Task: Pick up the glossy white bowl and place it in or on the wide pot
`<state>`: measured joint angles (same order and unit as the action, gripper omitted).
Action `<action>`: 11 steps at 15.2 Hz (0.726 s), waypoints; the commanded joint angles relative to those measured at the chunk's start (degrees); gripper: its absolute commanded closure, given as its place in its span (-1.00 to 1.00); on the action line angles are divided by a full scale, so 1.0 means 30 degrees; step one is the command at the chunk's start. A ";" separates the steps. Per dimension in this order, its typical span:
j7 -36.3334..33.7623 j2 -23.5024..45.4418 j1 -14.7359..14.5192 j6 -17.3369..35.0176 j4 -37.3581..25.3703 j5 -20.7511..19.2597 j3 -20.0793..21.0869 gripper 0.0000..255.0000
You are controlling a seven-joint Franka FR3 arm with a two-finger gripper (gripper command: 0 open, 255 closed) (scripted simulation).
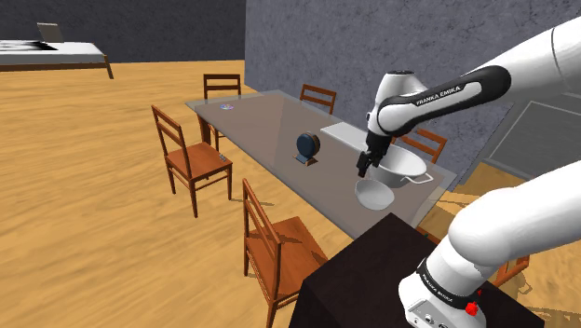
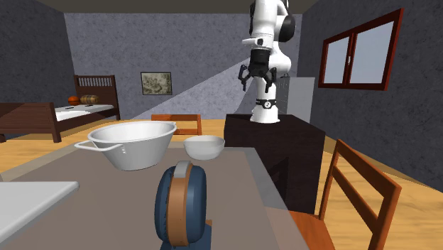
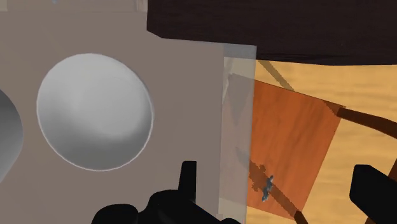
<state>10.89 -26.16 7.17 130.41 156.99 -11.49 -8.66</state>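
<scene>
Two vessels are seen on the desk (image 1: 261,121): the white bowl (image 1: 374,194) is stood upright just beside the wide pot (image 1: 402,166), w/ a narrow gap btwn them, at the desk end nearest the stand (image 1: 372,270). The jaws are spread wide w/ nothing gripped, and are hung above the desk, clear of the bowl. In the wrist view the bowl is seen off to one side of the jaws; the desk edge & an orange chair seat (image 3: 289,146) are framed btwn them. A blue round object (image 1: 308,146) is stood farther along the desk.
</scene>
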 commanded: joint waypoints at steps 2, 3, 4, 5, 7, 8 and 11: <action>0.0600 0.2132 0.0556 0.2123 -0.0040 -0.0733 -0.0685 -1.00; 0.0731 0.2886 0.0708 0.2819 -0.0083 -0.0943 -0.0867 -1.00; 0.0858 0.3661 0.0856 0.3507 -0.0158 -0.1144 -0.1047 -1.00; 0.0983 0.4454 0.1000 0.4186 -0.0262 -0.1333 -0.1223 -1.00; 0.1230 0.6086 0.1273 0.5508 -0.0559 -0.1671 -0.1562 -1.00; 0.1356 0.6920 0.1402 0.6145 -0.0750 -0.1813 -0.1724 -1.00; 0.1770 0.9460 0.1773 0.7947 -0.1487 -0.2100 -0.2163 -1.00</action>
<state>16.06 -0.06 12.18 152.41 153.01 -17.39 -14.84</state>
